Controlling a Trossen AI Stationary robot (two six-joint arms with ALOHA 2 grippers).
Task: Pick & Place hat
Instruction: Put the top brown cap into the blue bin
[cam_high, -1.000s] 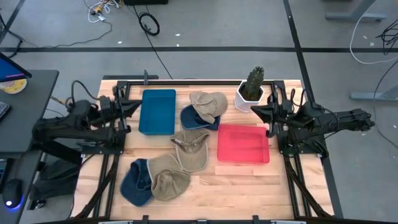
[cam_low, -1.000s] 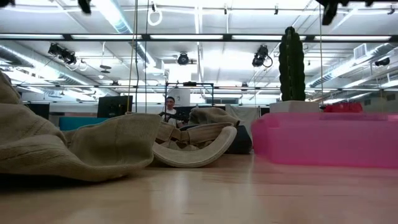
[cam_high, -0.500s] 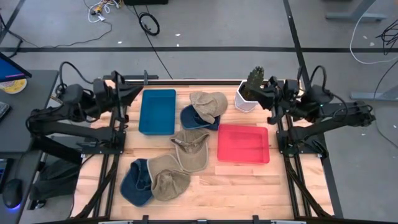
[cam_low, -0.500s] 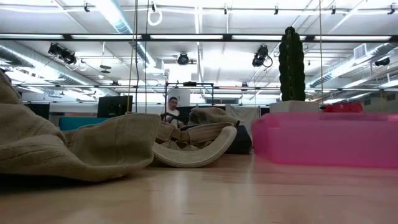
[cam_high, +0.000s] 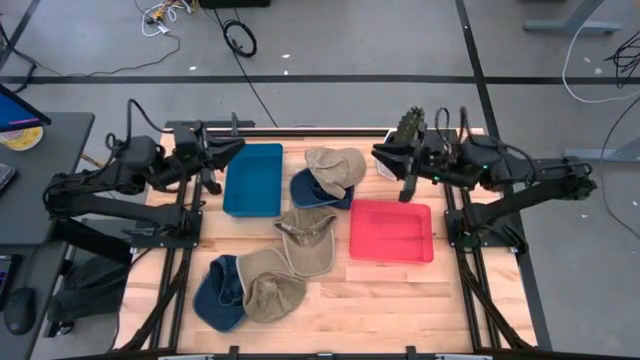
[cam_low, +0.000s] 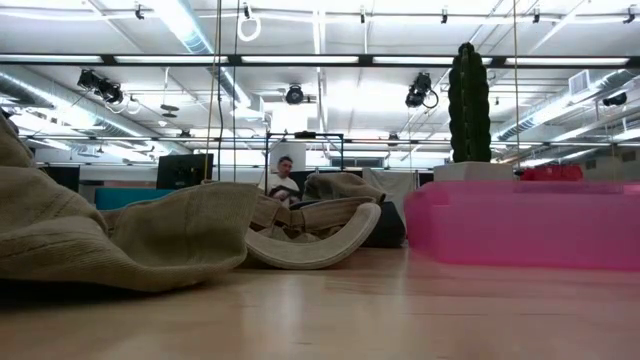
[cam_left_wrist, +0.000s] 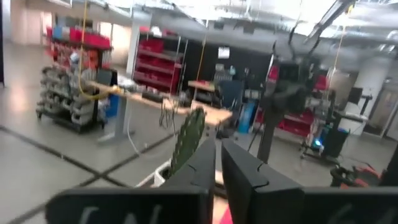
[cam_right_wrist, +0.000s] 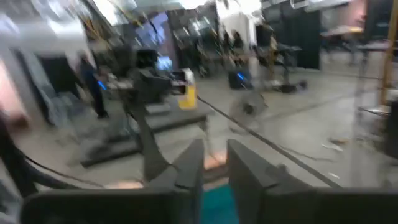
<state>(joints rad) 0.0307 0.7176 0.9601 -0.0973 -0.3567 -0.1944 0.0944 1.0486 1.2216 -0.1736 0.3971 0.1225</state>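
Several hats lie on the wooden table. A tan hat rests on a navy hat near the far edge. Another tan hat lies at the middle. A third tan hat overlaps a navy hat at the near left. My left gripper, shut, hangs in the air over the blue bin's far left corner. My right gripper hovers beside the cactus, its fingers a little apart. Neither touches a hat.
A blue bin stands at the far left and a pink bin at the right. A cactus in a white pot stands at the far right corner. Bare wood lies along the near right. A person shows far behind.
Both arms have risen from their folded rest at the table's sides and reached inward. The left gripper has swung toward the table's right, over the blue bin's corner. The right gripper has swung toward the table's left, past the cactus. The hats have stayed put.
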